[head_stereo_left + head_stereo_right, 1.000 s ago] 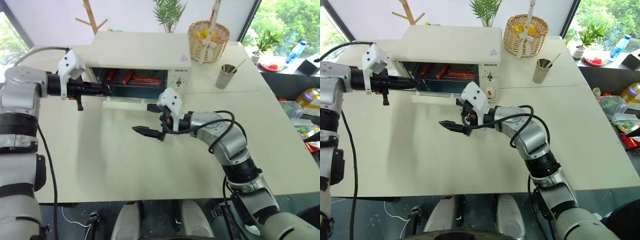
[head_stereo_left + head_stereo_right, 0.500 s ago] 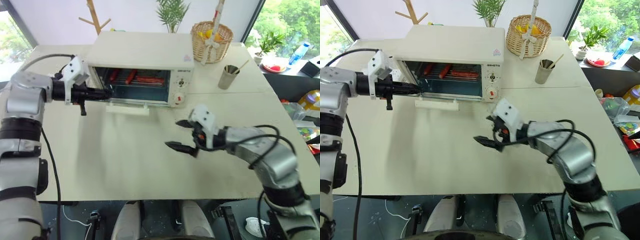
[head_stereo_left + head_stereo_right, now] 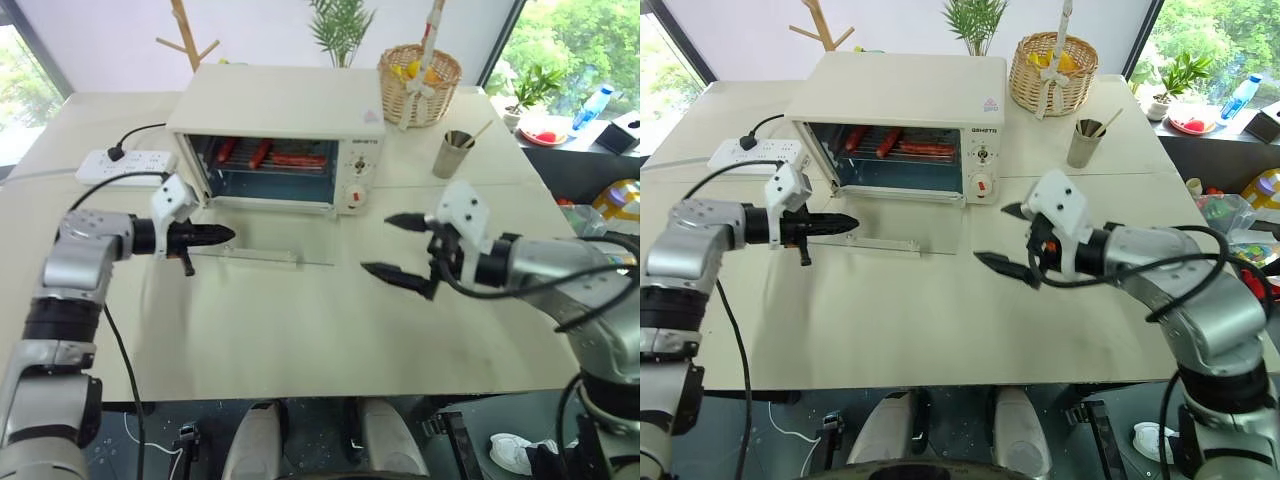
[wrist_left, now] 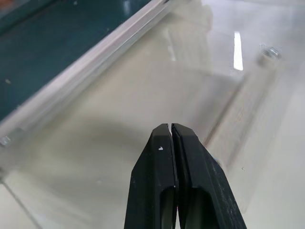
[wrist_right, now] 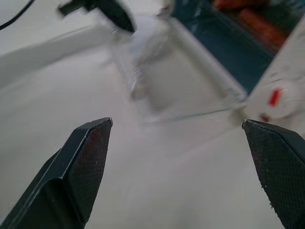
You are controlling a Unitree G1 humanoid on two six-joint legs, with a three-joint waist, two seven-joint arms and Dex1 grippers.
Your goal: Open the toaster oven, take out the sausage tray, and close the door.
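Note:
The cream-white toaster oven (image 3: pixel 280 105) stands at the back of the table. Its glass door (image 3: pixel 272 243) lies folded down flat on the tabletop. Inside, on the rack, sits the sausage tray (image 3: pixel 268 157) with reddish-brown sausages. My left gripper (image 3: pixel 228 236) is shut with nothing in it, its tip just over the door's left front corner by the handle bar; in the left wrist view the closed fingers (image 4: pixel 170 143) hover over the glass (image 4: pixel 143 95). My right gripper (image 3: pixel 377 243) stands wide open and empty, in front of the knob panel, right of the door.
A wicker basket (image 3: pixel 420 75) and a metal cup (image 3: pixel 452 152) stand behind and to the right of the oven. A white power strip (image 3: pixel 115 160) with a black cable lies to the oven's left. Bare tabletop stretches in front of the door.
The door has swung from half open down flat onto the table. My left gripper sank with it. My right gripper moved right, away from the door's front.

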